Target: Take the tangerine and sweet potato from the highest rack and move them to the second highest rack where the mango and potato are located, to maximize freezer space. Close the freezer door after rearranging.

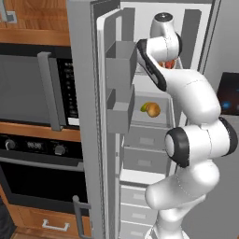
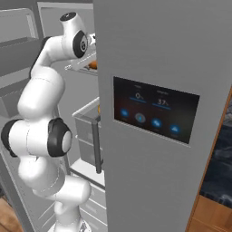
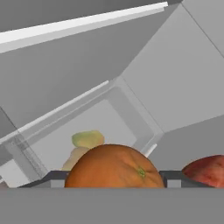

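Observation:
In the hand view the round orange tangerine (image 3: 114, 168) fills the gap between my gripper's (image 3: 113, 178) two dark fingertips (image 3: 49, 177), which press against its sides. The reddish sweet potato (image 3: 208, 170) lies just right of it on the highest rack. Below, seen through the shelf, are the yellow-green mango (image 3: 88, 139) and the tan potato (image 3: 73, 158). From the left base view, my hand reaches into the freezer at the highest rack (image 1: 141, 74), with a red-orange patch (image 1: 168, 64) showing behind the wrist. The mango (image 1: 145, 107) and potato (image 1: 153, 110) rest on the second highest rack (image 1: 148, 123).
The freezer door (image 1: 88, 121) stands open on the left, with two grey bins (image 1: 121, 63) close to my forearm. The closed door with the blue-lit dispenser panel (image 2: 154, 113) borders the right side. Grey drawers (image 1: 145, 140) sit under the racks. An oven (image 1: 32, 88) is further left.

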Controlling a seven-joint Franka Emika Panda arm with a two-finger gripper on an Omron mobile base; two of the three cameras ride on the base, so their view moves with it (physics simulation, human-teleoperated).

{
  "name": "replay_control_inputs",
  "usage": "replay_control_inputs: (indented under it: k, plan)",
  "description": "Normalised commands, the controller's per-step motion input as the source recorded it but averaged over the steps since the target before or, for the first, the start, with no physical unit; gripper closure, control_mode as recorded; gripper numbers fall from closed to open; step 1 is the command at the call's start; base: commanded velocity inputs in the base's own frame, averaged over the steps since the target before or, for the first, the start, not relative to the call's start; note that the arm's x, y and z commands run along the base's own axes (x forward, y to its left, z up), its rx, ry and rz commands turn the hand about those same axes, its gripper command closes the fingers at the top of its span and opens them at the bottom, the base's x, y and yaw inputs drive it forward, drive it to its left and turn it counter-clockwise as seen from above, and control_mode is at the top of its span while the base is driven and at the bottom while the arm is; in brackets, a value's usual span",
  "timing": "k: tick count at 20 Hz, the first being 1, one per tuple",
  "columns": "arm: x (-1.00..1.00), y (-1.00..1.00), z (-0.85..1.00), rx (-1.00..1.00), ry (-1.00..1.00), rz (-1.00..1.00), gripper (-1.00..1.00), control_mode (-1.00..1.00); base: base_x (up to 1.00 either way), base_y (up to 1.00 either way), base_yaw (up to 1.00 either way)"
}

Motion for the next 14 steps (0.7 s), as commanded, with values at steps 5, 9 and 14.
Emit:
replay_control_inputs:
  k: [5,9,14]
  plan:
    - [-0.85,0.12,-0.51,0.0,0.0,0.08,1.0,-1.0,0.0,0.0,0.0]
    - [-0.92,0.14,-0.56,-0.02,0.0,0.1,1.0,-1.0,0.0,0.0,0.0]
    - [-0.54,0.22,-0.8,-0.18,0.0,0.14,1.0,-1.0,0.0,0.0,0.0]
